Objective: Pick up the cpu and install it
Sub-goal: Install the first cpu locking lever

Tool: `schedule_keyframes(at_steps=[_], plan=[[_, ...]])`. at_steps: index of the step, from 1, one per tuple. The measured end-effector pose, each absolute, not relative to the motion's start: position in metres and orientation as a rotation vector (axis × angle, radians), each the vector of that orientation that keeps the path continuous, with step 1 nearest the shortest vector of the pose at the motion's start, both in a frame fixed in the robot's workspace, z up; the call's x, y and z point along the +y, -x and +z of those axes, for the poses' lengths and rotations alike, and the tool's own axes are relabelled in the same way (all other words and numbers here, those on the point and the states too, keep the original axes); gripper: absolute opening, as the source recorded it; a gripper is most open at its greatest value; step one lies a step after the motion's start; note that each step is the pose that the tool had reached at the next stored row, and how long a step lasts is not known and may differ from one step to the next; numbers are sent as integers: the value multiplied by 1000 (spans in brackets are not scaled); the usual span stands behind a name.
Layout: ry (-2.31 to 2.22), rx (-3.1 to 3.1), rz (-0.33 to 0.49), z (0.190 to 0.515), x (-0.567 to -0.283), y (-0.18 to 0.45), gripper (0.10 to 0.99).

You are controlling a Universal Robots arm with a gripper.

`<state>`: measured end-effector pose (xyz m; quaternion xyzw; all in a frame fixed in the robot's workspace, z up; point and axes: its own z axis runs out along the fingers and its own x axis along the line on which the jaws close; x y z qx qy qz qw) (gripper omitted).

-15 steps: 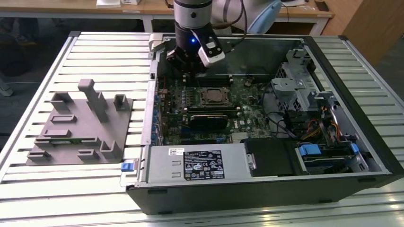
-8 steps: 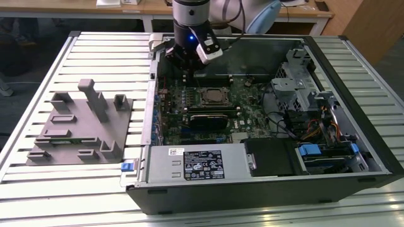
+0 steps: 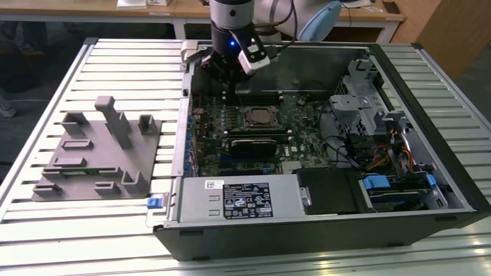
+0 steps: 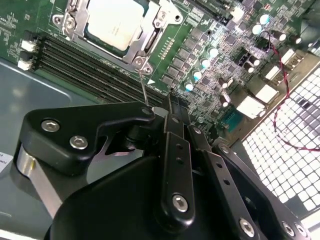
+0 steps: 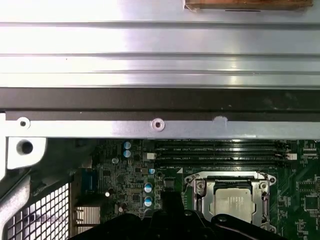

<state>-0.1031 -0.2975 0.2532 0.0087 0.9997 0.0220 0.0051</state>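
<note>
The cpu (image 3: 259, 117) is a pale silver square lying in the metal-rimmed socket on the green motherboard, inside the open computer case (image 3: 429, 115). Both wrist views show the cpu (image 4: 112, 22) (image 5: 232, 205) seated within the socket frame. A thin wire lever (image 4: 144, 90) stands up from the socket's corner. My gripper (image 3: 231, 91) hangs just behind the socket toward the case's far wall, a little above the board. Its black fingers (image 4: 172, 107) meet at a narrow tip close to the lever, shut with nothing between them.
A grey plastic fixture (image 3: 100, 149) with upright blocks lies on the slatted table at the exterior view's left. Memory slots (image 5: 220, 152) run beside the socket. A drive cage and cables (image 3: 368, 109) fill the case's right side, and the power supply (image 3: 238, 198) sits in front.
</note>
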Motion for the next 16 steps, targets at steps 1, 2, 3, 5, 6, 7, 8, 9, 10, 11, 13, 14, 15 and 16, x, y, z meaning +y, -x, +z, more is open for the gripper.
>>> schedule_keyframes(at_steps=[1, 2, 3, 5, 6, 7, 8, 9, 10, 11, 13, 14, 15, 16], plan=[[-27, 3131, 69, 253, -297, 103, 106], [-27, 3131, 69, 253, -296, 103, 106], [-27, 3131, 69, 253, -296, 103, 106], [-27, 3131, 69, 253, -295, 104, 106], [-27, 3131, 69, 253, -294, 104, 106], [-27, 3131, 69, 253, -294, 104, 106], [-27, 3131, 69, 253, -293, 104, 106], [-27, 3130, 69, 253, -293, 104, 106], [-27, 3130, 69, 253, -293, 105, 106], [-27, 3130, 69, 253, -292, 105, 106], [-27, 3130, 69, 253, -291, 105, 106], [-27, 3131, 69, 253, -291, 104, 106], [-27, 3131, 69, 253, -290, 104, 106], [-27, 3131, 69, 253, -290, 104, 106]])
